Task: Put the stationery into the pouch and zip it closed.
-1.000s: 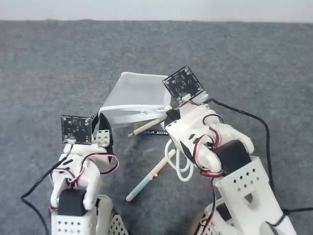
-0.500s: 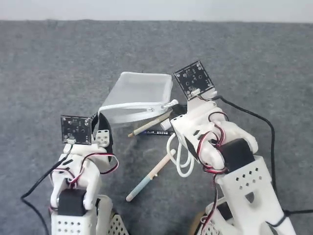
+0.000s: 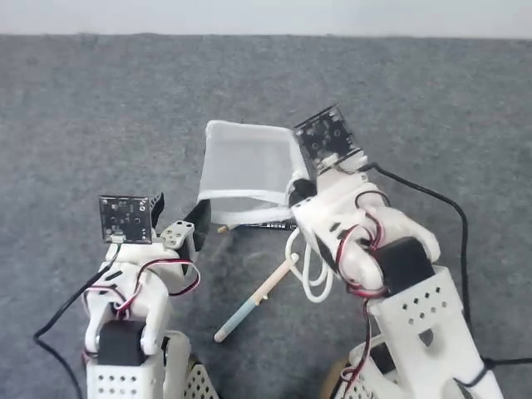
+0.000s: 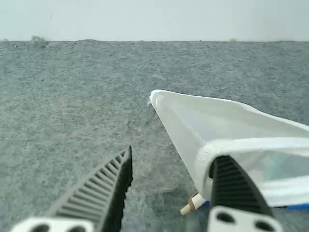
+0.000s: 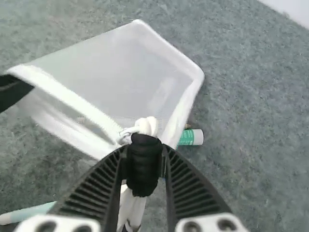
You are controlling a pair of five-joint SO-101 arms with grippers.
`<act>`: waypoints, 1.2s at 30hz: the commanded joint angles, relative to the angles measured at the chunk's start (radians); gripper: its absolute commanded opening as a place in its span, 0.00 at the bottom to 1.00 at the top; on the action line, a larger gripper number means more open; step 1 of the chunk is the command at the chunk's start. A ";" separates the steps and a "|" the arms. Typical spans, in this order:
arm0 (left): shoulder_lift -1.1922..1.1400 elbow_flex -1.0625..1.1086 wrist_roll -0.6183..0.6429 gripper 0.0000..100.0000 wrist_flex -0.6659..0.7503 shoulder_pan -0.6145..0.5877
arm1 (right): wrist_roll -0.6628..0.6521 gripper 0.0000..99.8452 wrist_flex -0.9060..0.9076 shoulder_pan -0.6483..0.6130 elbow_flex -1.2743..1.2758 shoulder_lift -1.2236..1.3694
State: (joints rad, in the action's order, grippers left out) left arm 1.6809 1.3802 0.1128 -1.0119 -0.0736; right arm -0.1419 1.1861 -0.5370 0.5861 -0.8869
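our right claw (image 5: 143, 152) is clenched on the zipper pull (image 5: 142, 169) at the pouch (image 5: 120, 82) mouth; our left claw (image 4: 176, 159) gapes, one finger (image 4: 231, 183) beside its rim; a pen (image 3: 253, 303) lies outside.

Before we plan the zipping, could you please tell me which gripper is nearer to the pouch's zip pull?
Right. The right gripper is shut on the zip pull; the left gripper is open at the other end of the mesh pouch, apart from the pull.
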 commanded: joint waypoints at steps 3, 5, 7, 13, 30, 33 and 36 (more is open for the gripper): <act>-0.012 -0.008 0.012 0.25 0.037 0.002 | -0.032 0.01 0.042 -0.051 -0.015 -0.170; -0.012 -0.008 0.012 0.25 0.037 0.003 | -0.055 0.01 0.059 -0.053 -0.012 -0.209; -0.012 -0.008 0.012 0.25 0.037 0.005 | -0.072 0.01 0.065 -0.054 -0.011 -0.242; -0.012 0.007 -0.009 0.25 0.037 0.052 | -0.084 0.01 0.059 -0.136 0.043 -0.325; -0.011 -0.001 -0.063 0.01 0.035 0.052 | -0.112 0.01 0.062 -0.197 0.075 -0.420; -0.005 -0.028 -0.060 0.01 0.000 0.040 | -0.107 0.01 0.056 -0.131 0.075 -0.420; -0.005 -0.058 -0.055 0.01 -0.017 -0.018 | -0.104 0.08 0.054 -0.073 0.075 -0.420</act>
State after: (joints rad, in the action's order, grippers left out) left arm 1.6778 1.3986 0.0606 -1.0088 -0.0322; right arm -0.2432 1.2505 -0.6690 0.6720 -1.2843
